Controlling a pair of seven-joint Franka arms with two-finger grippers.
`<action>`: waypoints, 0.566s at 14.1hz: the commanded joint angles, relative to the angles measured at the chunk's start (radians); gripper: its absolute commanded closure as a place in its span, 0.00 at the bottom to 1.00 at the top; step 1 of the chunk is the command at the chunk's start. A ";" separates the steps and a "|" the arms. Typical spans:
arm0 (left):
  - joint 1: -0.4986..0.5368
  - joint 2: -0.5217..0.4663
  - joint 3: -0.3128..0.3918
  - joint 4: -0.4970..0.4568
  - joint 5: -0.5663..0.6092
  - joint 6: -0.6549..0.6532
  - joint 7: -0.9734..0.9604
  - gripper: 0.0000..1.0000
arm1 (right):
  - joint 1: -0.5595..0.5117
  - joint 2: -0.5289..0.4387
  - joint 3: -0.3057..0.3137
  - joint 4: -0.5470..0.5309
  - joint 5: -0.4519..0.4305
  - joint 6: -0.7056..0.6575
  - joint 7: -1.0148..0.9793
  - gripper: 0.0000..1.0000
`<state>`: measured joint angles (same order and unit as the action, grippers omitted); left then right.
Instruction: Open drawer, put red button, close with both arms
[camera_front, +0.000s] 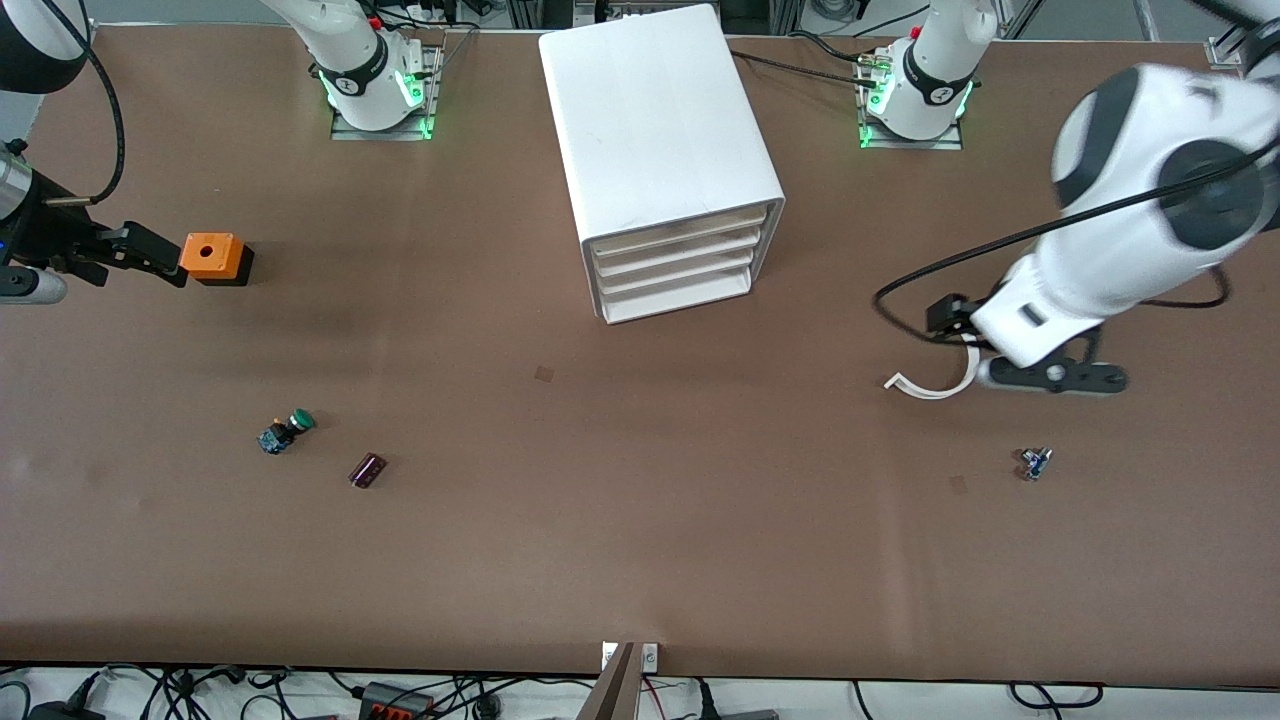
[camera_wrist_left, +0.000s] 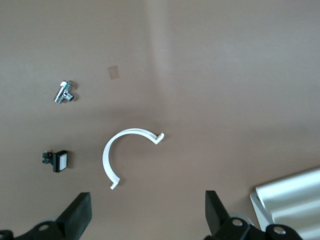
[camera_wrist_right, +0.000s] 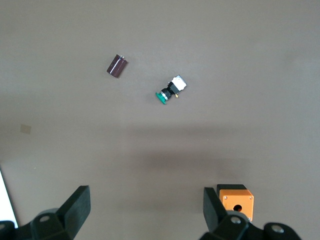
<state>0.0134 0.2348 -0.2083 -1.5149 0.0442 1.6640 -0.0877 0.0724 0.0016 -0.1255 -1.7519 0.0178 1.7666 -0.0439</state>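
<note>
Left tool (camera_wrist_left: 147, 212): jaws wide open, empty, high over the table (camera_front: 640, 560) at the left arm's end. A white C-shaped strip (camera_wrist_left: 127, 155) lies just ahead of its fingers (camera_wrist_left: 79, 212). Past that are a small metal valve fitting (camera_wrist_left: 64, 92) and a small black button body (camera_wrist_left: 56, 161) showing a white face. Its cap is hidden, so I can't tell if it's the red button.

Right tool (camera_wrist_right: 147, 212): open, empty. The orange cube with a hole (camera_wrist_right: 236, 201) sits just outside one finger. A green-capped button (camera_wrist_right: 170, 91) and a dark purple cylinder (camera_wrist_right: 117, 66) lie well ahead of it.

White drawer cabinet (camera_front: 660, 150): between the two tools, all drawers shut.
</note>
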 joint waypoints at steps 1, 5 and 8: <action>-0.027 -0.106 0.102 -0.059 -0.049 -0.006 0.155 0.00 | -0.011 -0.011 0.012 0.003 -0.016 -0.016 0.010 0.00; -0.020 -0.242 0.165 -0.111 -0.093 -0.081 0.174 0.00 | -0.010 -0.011 0.014 -0.008 -0.033 -0.015 0.010 0.00; -0.026 -0.265 0.208 -0.140 -0.087 -0.055 0.198 0.00 | -0.010 -0.011 0.014 -0.008 -0.033 -0.016 0.010 0.00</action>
<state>0.0098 -0.0054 -0.0350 -1.5997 -0.0248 1.5797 0.0708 0.0724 0.0033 -0.1251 -1.7530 -0.0001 1.7610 -0.0435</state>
